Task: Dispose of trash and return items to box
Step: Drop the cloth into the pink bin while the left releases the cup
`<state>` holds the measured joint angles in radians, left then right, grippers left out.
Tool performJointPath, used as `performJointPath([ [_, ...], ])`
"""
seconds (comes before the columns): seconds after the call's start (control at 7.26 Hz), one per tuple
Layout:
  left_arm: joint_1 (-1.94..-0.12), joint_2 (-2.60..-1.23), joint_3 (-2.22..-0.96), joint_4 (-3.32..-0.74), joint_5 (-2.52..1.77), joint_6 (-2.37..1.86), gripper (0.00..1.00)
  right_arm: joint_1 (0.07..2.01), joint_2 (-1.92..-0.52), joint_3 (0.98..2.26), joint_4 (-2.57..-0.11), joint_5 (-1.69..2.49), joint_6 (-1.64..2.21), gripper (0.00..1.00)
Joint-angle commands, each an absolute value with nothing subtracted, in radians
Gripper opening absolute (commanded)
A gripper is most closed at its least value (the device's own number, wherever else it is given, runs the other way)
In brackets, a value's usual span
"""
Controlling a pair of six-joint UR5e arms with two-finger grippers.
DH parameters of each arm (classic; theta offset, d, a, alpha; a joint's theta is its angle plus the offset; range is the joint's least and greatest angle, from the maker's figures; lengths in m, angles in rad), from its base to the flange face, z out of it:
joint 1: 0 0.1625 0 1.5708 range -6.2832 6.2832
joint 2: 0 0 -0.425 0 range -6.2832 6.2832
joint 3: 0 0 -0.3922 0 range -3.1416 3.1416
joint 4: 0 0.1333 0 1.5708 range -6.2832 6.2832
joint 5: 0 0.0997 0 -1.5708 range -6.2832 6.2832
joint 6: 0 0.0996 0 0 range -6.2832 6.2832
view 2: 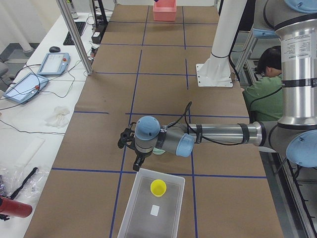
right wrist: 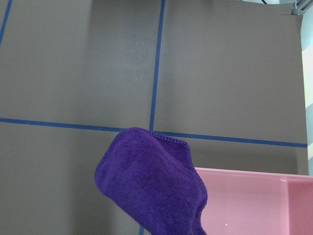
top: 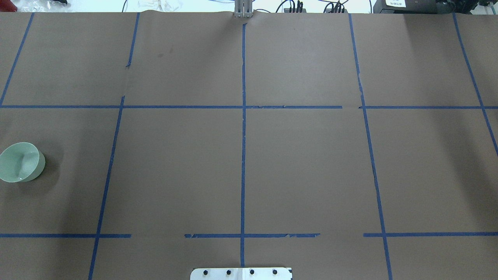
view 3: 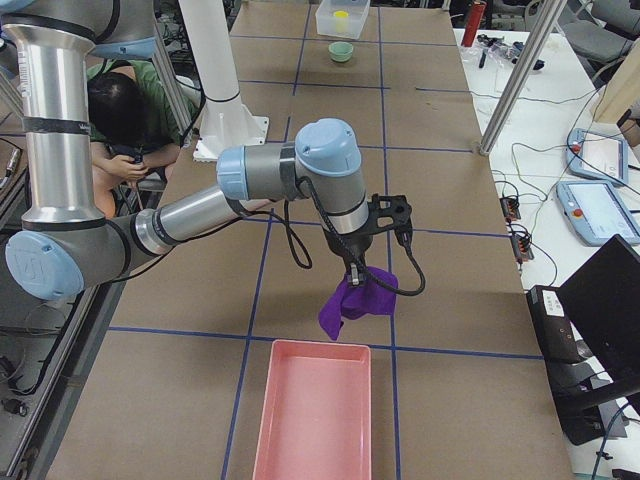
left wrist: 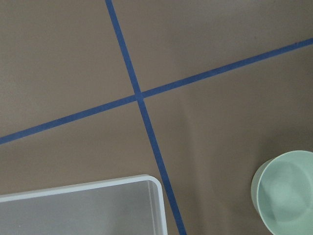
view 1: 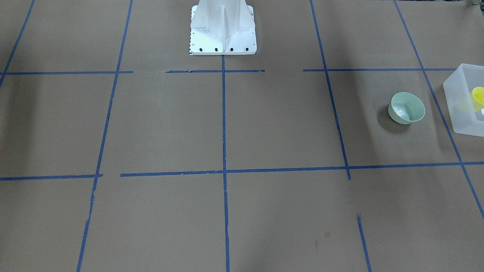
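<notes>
The pale green bowl stands upright on the table beside the frosted box. It also shows in the overhead view and the left wrist view. The yellow cup sits inside the box. My left gripper hovers above the table between bowl and box; I cannot tell if it is open. My right gripper holds a purple cloth in the air just short of a pink tray. The cloth hangs under the right wrist camera and hides the fingers.
The pink tray lies at the table's end on my right and holds nothing that shows. The white base stands at the table's middle back. A person sits behind the robot. Blue tape lines grid the brown table.
</notes>
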<state>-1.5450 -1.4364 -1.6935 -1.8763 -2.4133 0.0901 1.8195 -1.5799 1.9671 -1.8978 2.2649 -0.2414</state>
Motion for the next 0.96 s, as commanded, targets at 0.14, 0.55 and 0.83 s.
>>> performJointPath([
  [0.14,-1.528,-1.500,-1.723,-1.882,-2.414,-0.079,1.00,1.854,-1.603,1.652,-1.680,2.229,-0.437,0.00],
  [0.55,-1.393,-1.458,-1.724,-2.090,-2.370,-0.314,1.00,1.855,-1.652,1.493,-1.415,2.240,-0.410,0.99],
  [0.83,-1.243,-1.367,-1.717,-2.338,-2.295,-0.549,1.00,1.855,-1.660,1.505,-1.427,2.316,-0.295,1.00],
])
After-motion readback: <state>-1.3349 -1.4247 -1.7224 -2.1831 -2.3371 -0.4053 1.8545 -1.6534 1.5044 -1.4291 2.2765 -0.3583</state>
